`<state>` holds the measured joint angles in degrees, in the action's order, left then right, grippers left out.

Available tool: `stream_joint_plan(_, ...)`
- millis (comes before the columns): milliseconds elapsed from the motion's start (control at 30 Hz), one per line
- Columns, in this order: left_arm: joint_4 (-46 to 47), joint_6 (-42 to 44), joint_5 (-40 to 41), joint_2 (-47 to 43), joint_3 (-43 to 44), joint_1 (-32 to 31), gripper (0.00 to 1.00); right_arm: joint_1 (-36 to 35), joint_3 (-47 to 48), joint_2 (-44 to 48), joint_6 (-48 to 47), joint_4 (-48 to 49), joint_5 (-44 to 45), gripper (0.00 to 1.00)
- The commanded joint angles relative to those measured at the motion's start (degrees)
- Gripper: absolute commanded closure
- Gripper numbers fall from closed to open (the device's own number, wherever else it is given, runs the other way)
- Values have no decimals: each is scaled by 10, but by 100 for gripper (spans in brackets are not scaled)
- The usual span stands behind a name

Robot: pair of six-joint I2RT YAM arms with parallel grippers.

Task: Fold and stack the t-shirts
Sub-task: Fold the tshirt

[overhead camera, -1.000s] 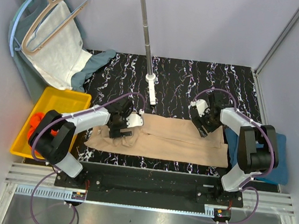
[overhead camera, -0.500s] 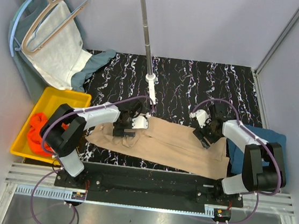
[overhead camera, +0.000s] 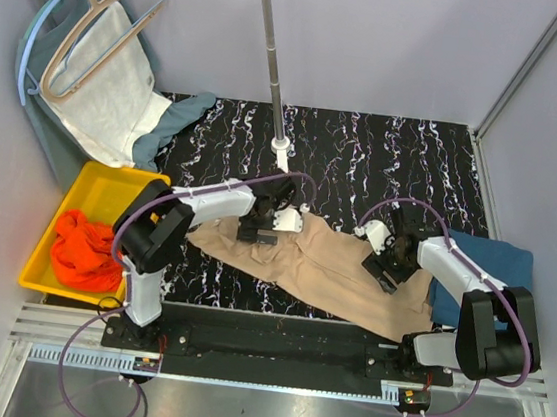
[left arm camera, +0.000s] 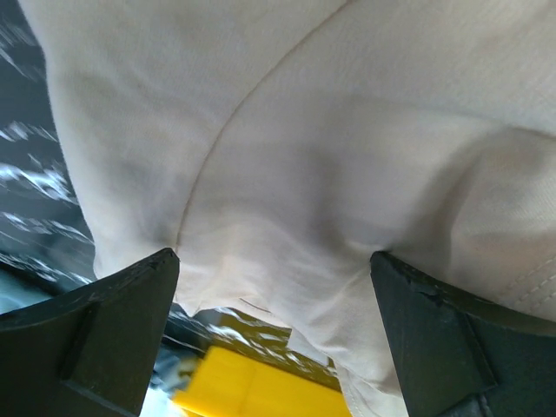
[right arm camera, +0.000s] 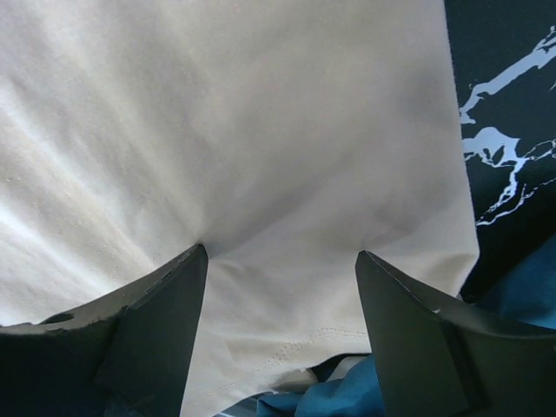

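Observation:
The beige-tan t-shirt (overhead camera: 322, 269) lies flat as a long folded strip, running diagonally from mid-left to the near right on the black marbled table (overhead camera: 366, 148). My left gripper (overhead camera: 272, 223) rests on its far-left end, jaws wide apart, fingertips pressing the cloth (left arm camera: 347, 130). My right gripper (overhead camera: 388, 261) rests on its right part, jaws also apart on the cloth (right arm camera: 261, 104). The dark teal-blue t-shirt (overhead camera: 494, 263) lies at the right table edge, with the beige hem overlapping it (right arm camera: 347, 395). The orange-red t-shirt (overhead camera: 82, 252) lies crumpled in the yellow bin (overhead camera: 111, 174).
A clothes-rack pole (overhead camera: 274, 67) stands on a base at the table's middle back. Hangers, a white cloth (overhead camera: 112, 79) and a grey-green garment (overhead camera: 178, 117) hang at the far left. The yellow bin's edge shows in the left wrist view (left arm camera: 252, 391).
Both grippers slid the beige shirt round: the left one moved right and away, the right one moved nearer. The strip turned from level to diagonal and now reaches the teal shirt.

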<state>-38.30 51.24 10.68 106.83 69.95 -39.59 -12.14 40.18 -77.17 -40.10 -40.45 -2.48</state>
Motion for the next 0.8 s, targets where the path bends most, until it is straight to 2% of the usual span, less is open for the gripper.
stream_joint_plan(0,37,-1,-58,58,72,-23,1,-10,-3,11,0,-6,-18,21)
stream_joint_plan(133,28,11,-74,109,148,-46,1,-11,-7,4,3,10,-24,21)
stream_joint_plan(600,36,49,-125,211,316,-98,1,-12,-17,8,0,23,-53,21)
stream_joint_plan(767,132,48,-116,218,310,-97,1,-13,-34,32,-13,24,-55,21)
